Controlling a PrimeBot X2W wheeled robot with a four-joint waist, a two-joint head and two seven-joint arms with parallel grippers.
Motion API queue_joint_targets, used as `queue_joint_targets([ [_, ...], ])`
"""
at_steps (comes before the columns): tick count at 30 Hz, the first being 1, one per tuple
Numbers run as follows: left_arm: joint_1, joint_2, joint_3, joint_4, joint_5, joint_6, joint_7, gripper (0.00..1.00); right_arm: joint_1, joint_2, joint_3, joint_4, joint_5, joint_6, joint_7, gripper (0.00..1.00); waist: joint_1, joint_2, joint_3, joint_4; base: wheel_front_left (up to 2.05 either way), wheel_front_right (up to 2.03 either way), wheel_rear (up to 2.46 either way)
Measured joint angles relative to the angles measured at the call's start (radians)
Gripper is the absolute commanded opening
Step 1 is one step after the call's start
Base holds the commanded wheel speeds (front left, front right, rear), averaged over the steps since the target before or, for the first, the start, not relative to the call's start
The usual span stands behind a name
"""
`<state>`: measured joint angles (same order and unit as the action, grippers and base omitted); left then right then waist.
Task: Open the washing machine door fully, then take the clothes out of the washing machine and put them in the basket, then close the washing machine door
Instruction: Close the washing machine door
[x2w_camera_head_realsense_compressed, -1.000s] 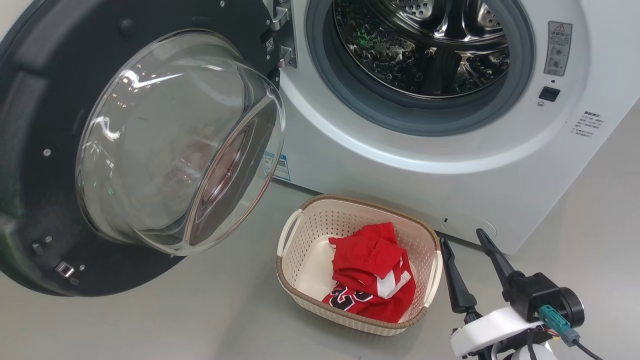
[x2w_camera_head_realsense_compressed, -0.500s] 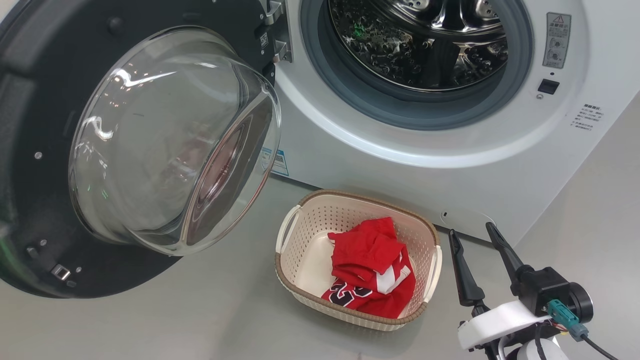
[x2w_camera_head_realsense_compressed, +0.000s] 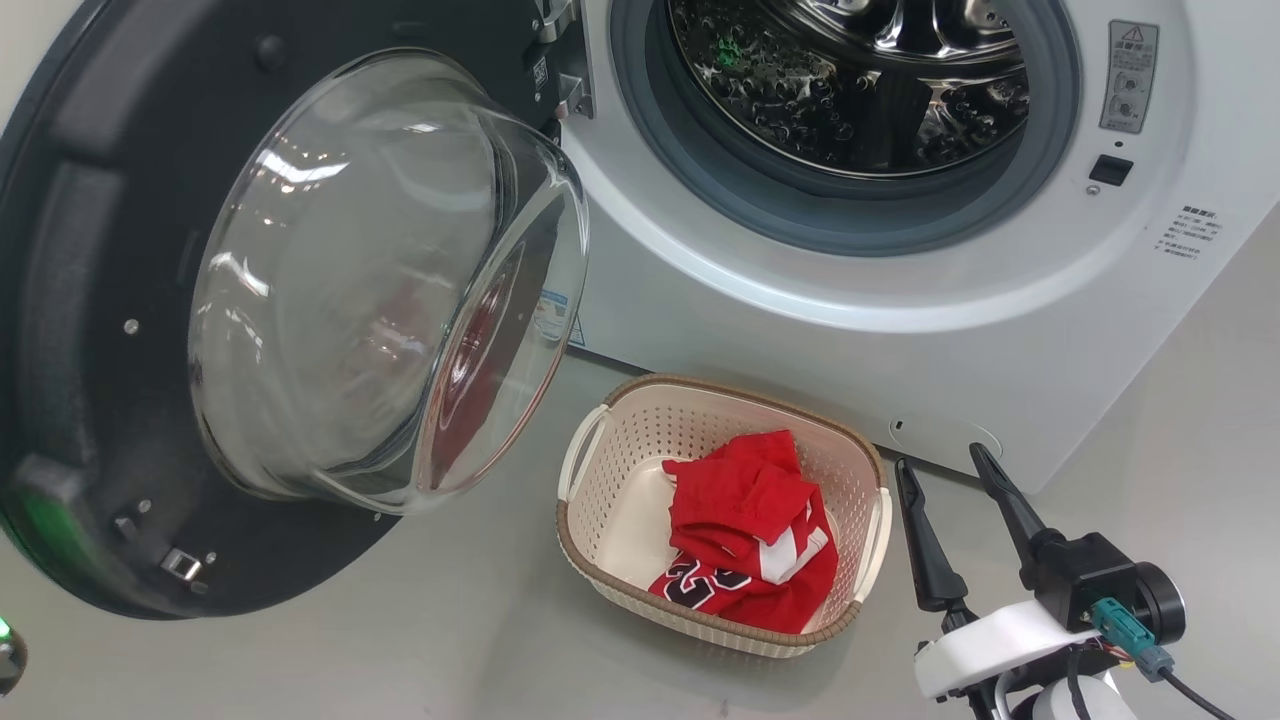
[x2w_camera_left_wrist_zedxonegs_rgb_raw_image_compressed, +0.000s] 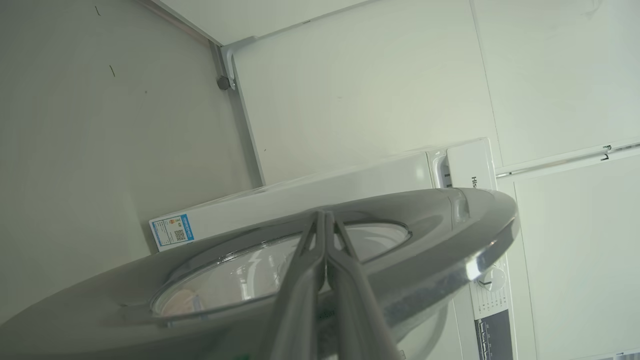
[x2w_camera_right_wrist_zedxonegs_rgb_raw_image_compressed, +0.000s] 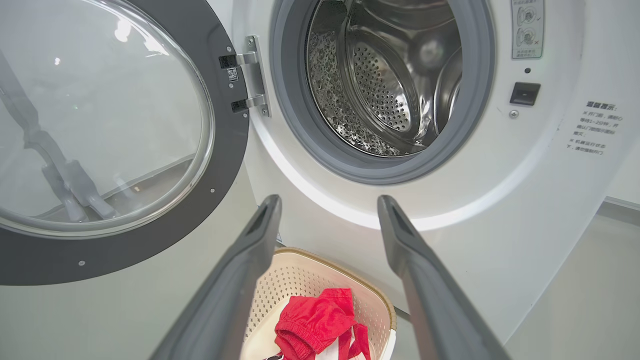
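The washing machine (x2w_camera_head_realsense_compressed: 900, 340) stands with its steel drum (x2w_camera_head_realsense_compressed: 850, 80) bare. Its door (x2w_camera_head_realsense_compressed: 100, 200) hangs swung out at the left, glass bowl (x2w_camera_head_realsense_compressed: 350, 280) facing me. On the floor in front, the red clothes (x2w_camera_head_realsense_compressed: 750, 530) lie in the cream basket (x2w_camera_head_realsense_compressed: 640, 450). My left gripper (x2w_camera_left_wrist_zedxonegs_rgb_raw_image_compressed: 323, 214) is shut, its tips against the door's outer face (x2w_camera_left_wrist_zedxonegs_rgb_raw_image_compressed: 425, 260); its fingers (x2w_camera_right_wrist_zedxonegs_rgb_raw_image_compressed: 25, 117) show through the glass. My right gripper (x2w_camera_head_realsense_compressed: 940, 458) hovers open and holding nothing, just right of the basket, above it in the right wrist view (x2w_camera_right_wrist_zedxonegs_rgb_raw_image_compressed: 328, 200).
The grey floor runs left of and in front of the basket. A white wall and panel seam stand behind the machine (x2w_camera_left_wrist_zedxonegs_rgb_raw_image_compressed: 350, 185). The door hinge (x2w_camera_right_wrist_zedxonegs_rgb_raw_image_compressed: 247, 75) sits on the left of the opening.
The door has swung a little toward the machine's opening. The right gripper and the basket have stayed put; the view itself has shifted slightly.
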<state>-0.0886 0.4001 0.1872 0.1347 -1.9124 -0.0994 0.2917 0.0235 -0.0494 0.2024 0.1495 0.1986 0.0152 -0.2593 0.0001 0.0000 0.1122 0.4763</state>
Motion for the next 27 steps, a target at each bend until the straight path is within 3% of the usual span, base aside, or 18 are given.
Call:
queue_joint_targets([
  [17,0.049,-0.054,-0.095,-0.069,-0.106,-0.021,0.237,0.00,-0.004,0.000,-0.004,0.000,-0.001,0.000,0.000,1.00,0.0000,0.0000,0.007,-0.013,0.00,0.00,0.00],
  [27,0.090,-0.089,-0.131,-0.141,-0.124,-0.021,0.342,0.00,-0.020,0.000,0.007,0.000,-0.008,0.001,0.000,1.00,0.0000,0.0000,0.017,-0.053,0.00,0.00,0.00],
])
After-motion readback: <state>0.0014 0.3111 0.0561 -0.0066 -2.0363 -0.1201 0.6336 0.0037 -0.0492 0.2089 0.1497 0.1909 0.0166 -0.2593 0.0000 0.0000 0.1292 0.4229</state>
